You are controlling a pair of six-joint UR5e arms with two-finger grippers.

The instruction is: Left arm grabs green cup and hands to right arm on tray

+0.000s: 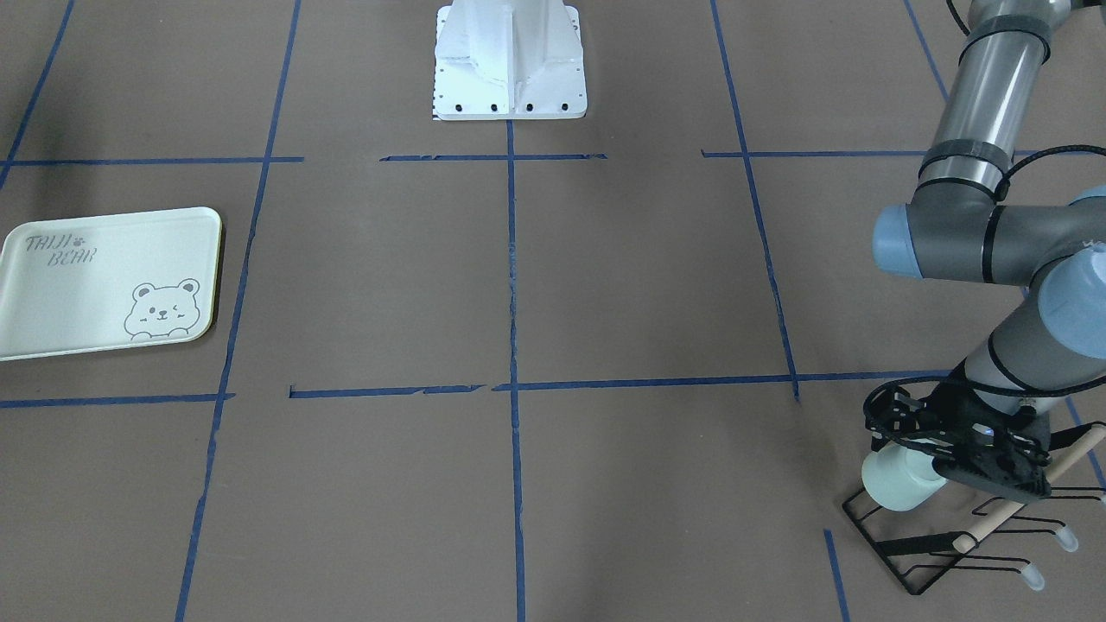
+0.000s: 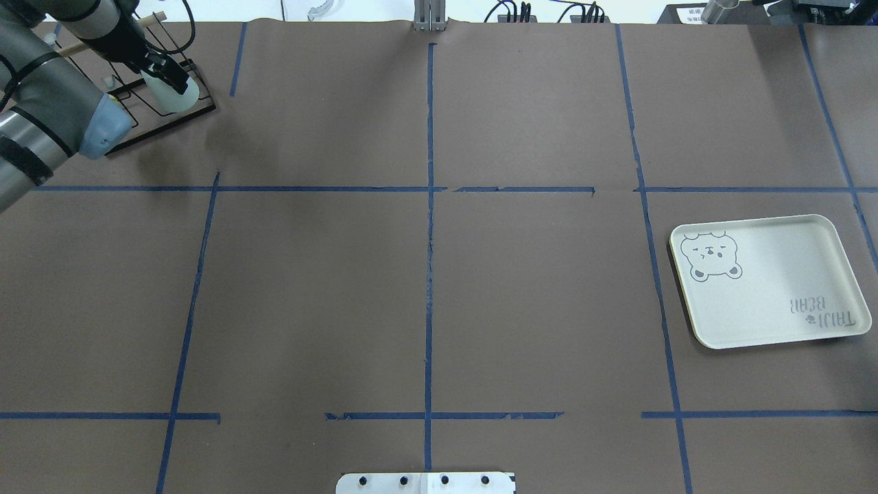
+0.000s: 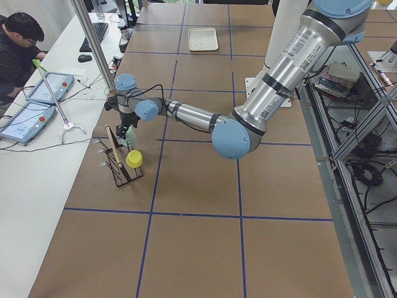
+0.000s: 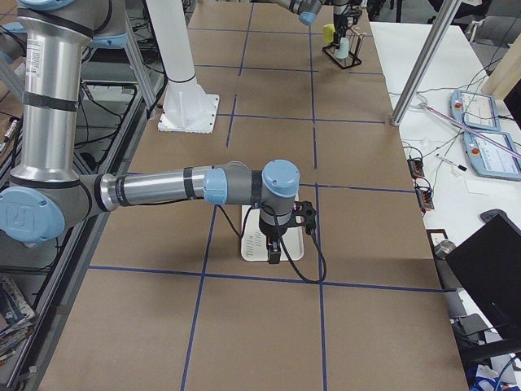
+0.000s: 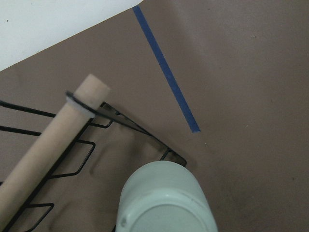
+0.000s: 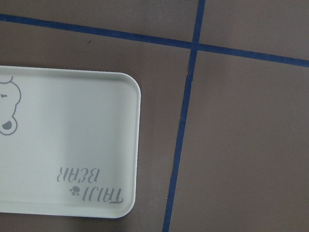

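The pale mint-green cup (image 1: 897,485) lies tilted over the black wire rack (image 1: 907,553) at the table's far left corner. It also shows in the overhead view (image 2: 173,97) and fills the bottom of the left wrist view (image 5: 166,203), base towards the camera. My left gripper (image 1: 920,449) has its black fingers open around the cup (image 3: 128,138). The tray (image 2: 775,274) with the bear drawing lies flat on the robot's right side, with nothing on it (image 1: 78,294). My right gripper (image 4: 273,254) hovers above the tray (image 6: 72,135); it shows only in the exterior right view, so I cannot tell whether it is open or shut.
The rack carries a wooden dowel (image 1: 1020,501) and a yellow cup (image 3: 134,159) on a prong beside the green one. The white robot base (image 1: 510,69) stands mid-table. An operator (image 3: 18,49) sits beyond the left end of the table. Blue tape lines mark the brown surface.
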